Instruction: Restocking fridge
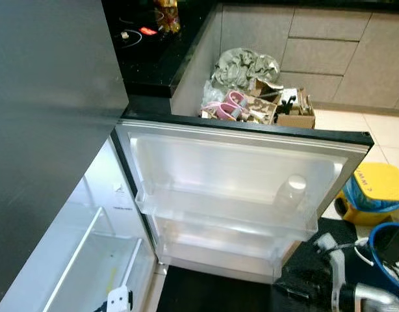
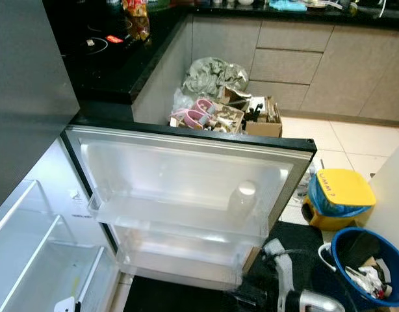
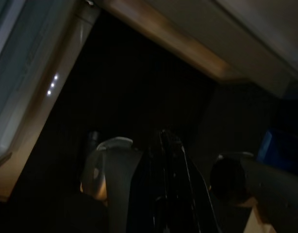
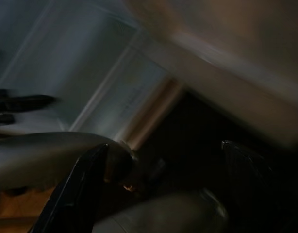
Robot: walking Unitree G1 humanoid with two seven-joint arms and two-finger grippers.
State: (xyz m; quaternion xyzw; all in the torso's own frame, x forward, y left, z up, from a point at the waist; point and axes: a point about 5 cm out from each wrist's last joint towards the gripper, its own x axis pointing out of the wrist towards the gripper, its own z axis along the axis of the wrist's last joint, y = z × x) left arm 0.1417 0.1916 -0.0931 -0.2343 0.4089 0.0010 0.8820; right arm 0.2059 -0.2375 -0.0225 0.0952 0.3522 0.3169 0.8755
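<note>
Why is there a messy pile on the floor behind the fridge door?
A heap of clutter sits against the cabinets: a crumpled bag, pink shoes and cardboard boxes. The fridge door stands wide open, holding just one bottle.

I have the fridge door (image 1: pixel 238 195) swung open ahead of me, a bottle (image 1: pixel 292 193) standing in its upper shelf (image 1: pixel 219 214) toward the right end, a lower shelf (image 1: pixel 219 250) beneath. The fridge interior (image 1: pixel 89 260) lies to my left. Behind the door sits a box (image 1: pixel 294 110) of clutter (slippers (image 1: pixel 227 107) beside it) against the cabinets (image 1: pixel 323 52). A bucket (image 2: pixel 365 266) stands right
</note>
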